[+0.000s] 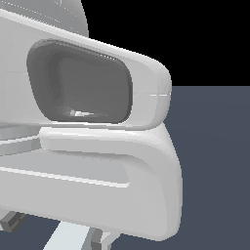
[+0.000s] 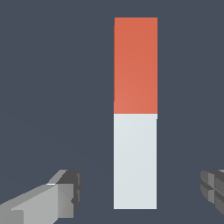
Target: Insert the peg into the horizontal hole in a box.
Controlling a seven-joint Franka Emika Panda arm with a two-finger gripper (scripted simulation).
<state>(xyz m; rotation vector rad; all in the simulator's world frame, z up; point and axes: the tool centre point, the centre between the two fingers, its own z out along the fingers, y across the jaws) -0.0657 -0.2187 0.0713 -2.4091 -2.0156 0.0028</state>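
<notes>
The exterior view is almost filled by the white, glossy moulded casing of the robot arm (image 1: pixel 97 161), seen from very close. Its shell holds a rounded, dark grey recess in the upper left of the frame, and a smooth white lip curves down the right side. Behind it, the upper right of the frame is flat black background, and below that lies a plain, matte slate-blue floor surface (image 1: pixel 215 161) with no markings. At the bottom edge, small grey parts and a pale strip peek out under the casing; what they are cannot be told.

In the wrist view the same slate-blue surface (image 2: pixel 52 87) fills the whole frame, even and unmarked. On it lies the long square-sectioned peg (image 2: pixel 135 113), flat on the surface, one half red-orange and the other half pale grey-white, the two colours meeting at a sharp line near mid-frame. The two-finger grey metal gripper (image 2: pixel 142 194) stands spread wide: one finger (image 2: pixel 61 197) shows at the lower left of the frame and the other at the lower right edge. The pale end of the peg lies between them, touching neither, with clear surface on both sides. The gripper holds nothing.

The box and its hole appear in neither view.
</notes>
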